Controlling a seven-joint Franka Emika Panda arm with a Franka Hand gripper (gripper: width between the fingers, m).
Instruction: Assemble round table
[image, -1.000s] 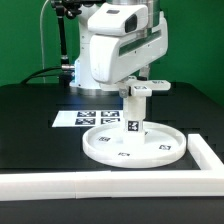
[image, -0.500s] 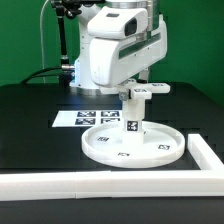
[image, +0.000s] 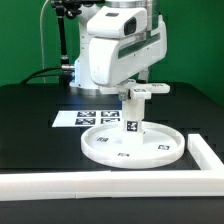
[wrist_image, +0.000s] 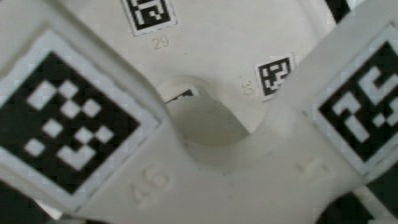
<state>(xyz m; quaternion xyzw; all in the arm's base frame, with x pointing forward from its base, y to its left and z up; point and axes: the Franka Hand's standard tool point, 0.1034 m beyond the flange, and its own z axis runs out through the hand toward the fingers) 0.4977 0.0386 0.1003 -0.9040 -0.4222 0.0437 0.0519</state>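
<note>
The cross-shaped piece (image: 146, 90) sits atop the upright post (image: 132, 116), centred on the round disc (image: 162, 150) on the black table (image: 35, 135). The gripper (image: 139, 83) is directly above the piece; its fingers are about half open, apparently gripping it.

White disc (image: 132, 146), black-and-white tags (wrist_image: 66, 118), black table (image: 40, 130)

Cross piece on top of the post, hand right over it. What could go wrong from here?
The cross-shaped piece appears to overhang the post toward the exterior view's right; if not seated square, it could jam or tip off. The hand sits close above it, apparently gripping it; a turn might slip or drag the disc round.
</note>
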